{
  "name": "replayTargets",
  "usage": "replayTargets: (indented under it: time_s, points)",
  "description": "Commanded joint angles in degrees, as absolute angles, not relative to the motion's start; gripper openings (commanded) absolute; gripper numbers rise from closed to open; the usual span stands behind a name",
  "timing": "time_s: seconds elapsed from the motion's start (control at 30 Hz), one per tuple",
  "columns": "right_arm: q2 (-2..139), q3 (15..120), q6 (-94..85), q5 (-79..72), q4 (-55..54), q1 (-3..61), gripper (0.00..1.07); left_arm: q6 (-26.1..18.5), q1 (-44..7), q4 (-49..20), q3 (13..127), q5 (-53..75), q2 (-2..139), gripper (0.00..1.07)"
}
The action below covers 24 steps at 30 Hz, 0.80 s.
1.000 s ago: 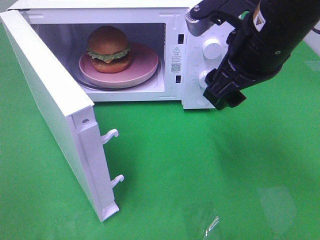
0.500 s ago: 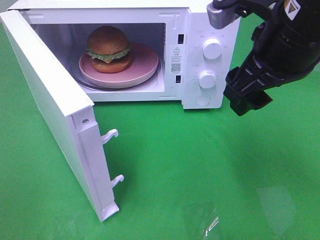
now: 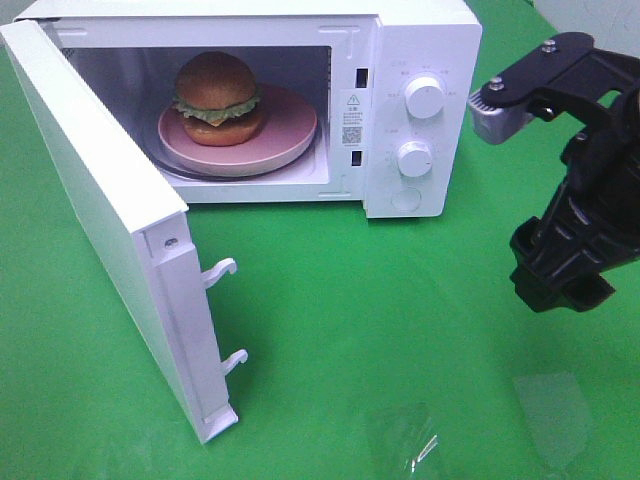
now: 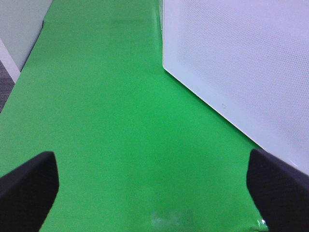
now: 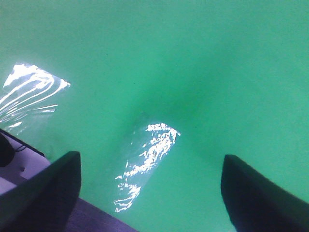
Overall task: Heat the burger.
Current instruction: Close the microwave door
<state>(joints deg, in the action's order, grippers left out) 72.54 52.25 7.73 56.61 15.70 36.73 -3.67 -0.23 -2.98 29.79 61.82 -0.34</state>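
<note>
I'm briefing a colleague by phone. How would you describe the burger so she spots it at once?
Start at the white microwave on the green surface, its door swung open. Inside sits a pink plate, and on it rests the burger. It is the only food there: brown bun, ruffled green lettuce edge.

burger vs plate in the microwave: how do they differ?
Colour: the burger has a golden-brown bun and a green lettuce edge; the plate is plain pink.
Shape: the burger is tall and domed; the plate is flat and wider.
Place: the burger sits on the plate, left of its middle; the plate lies under it.
Shared: both are round, and both are inside the microwave, door open.
</note>
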Motion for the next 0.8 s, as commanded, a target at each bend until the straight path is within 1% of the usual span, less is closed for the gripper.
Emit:
replayTargets:
  time_s: [0.03, 0.1, 0.13, 0.17, 0.2, 0.23, 0.27, 0.3, 0.33, 0.43, 0.5, 0.53, 0.57, 0.6, 0.63, 0.73, 0.77, 0.8]
  points:
    - [67.7, 49.0, 10.4, 55.7, 15.8, 36.3, 0.76, -3.8, -0.3, -3.0, 29.6, 61.3, -1.3, 0.98]
    - [66.6, 48.3, 10.8, 55.5, 15.4, 35.6, 0.76, -3.8, -0.3, -3.0, 29.6, 61.3, -1.3, 0.98]
    - [64.7, 47.0, 11.1, 54.7, 14.3, 33.2, 0.76, -3.8, -0.3, -3.0, 29.6, 61.3, -1.3, 0.98]
    - [64.7, 47.0, 11.1, 54.7, 14.3, 33.2, 0.76, -3.8, -0.3, -3.0, 29.6, 61.3, -1.3, 0.98]
    - [62.2, 45.1, 11.1, 54.0, 12.8, 30.0, 0.76, -3.8, -0.3, -3.0, 29.6, 61.3, -1.3, 0.98]
    - [62.2, 45.1, 11.1, 54.0, 12.8, 30.0, 0.76, -3.8, -0.3, -3.0, 29.6, 61.3, -1.3, 0.98]
    - [59.5, 43.1, 11.0, 53.3, 12.8, 27.6, 0.76, -3.8, -0.3, -3.0, 29.6, 61.3, -1.3, 0.98]
    - [59.5, 43.1, 11.0, 53.3, 12.8, 27.6, 0.76, -3.8, -0.3, -3.0, 29.6, 61.3, -1.3, 0.98]
    - [56.3, 41.1, 11.0, 53.1, 12.9, 25.4, 0.76, -3.8, -0.3, -3.0, 29.6, 61.3, -1.3, 0.98]
    - [52.9, 39.1, 11.1, 52.7, 12.9, 23.7, 0.76, -3.8, -0.3, -3.0, 29.6, 61.3, -1.3, 0.98]
    - [47.0, 35.8, 11.6, 51.9, 12.7, 21.2, 0.76, -3.8, -0.3, -3.0, 29.6, 61.3, -1.3, 0.98]
    - [47.0, 35.8, 11.6, 51.9, 12.7, 21.2, 0.76, -3.8, -0.3, -3.0, 29.6, 61.3, -1.3, 0.98]
    - [43.3, 33.7, 12.5, 51.2, 12.7, 19.5, 0.76, -3.8, -0.3, -3.0, 29.6, 61.3, -1.3, 0.98]
    - [43.3, 33.7, 12.5, 51.2, 12.7, 19.5, 0.76, -3.8, -0.3, -3.0, 29.6, 61.3, -1.3, 0.98]
    - [37.4, 30.8, 12.8, 50.7, 12.5, 16.9, 0.76, -3.8, -0.3, -3.0, 29.6, 61.3, -1.3, 0.98]
    - [35.3, 30.0, 12.8, 50.5, 12.3, 16.0, 0.76, -3.8, -0.3, -3.0, 29.6, 61.3, -1.3, 0.98]
    - [31.5, 29.8, 12.5, 50.1, 11.6, 14.5, 0.76, -3.8, -0.3, -3.0, 29.6, 61.3, -1.3, 0.98]
    - [31.5, 29.8, 12.5, 50.1, 11.6, 14.5, 0.76, -3.8, -0.3, -3.0, 29.6, 61.3, -1.3, 0.98]
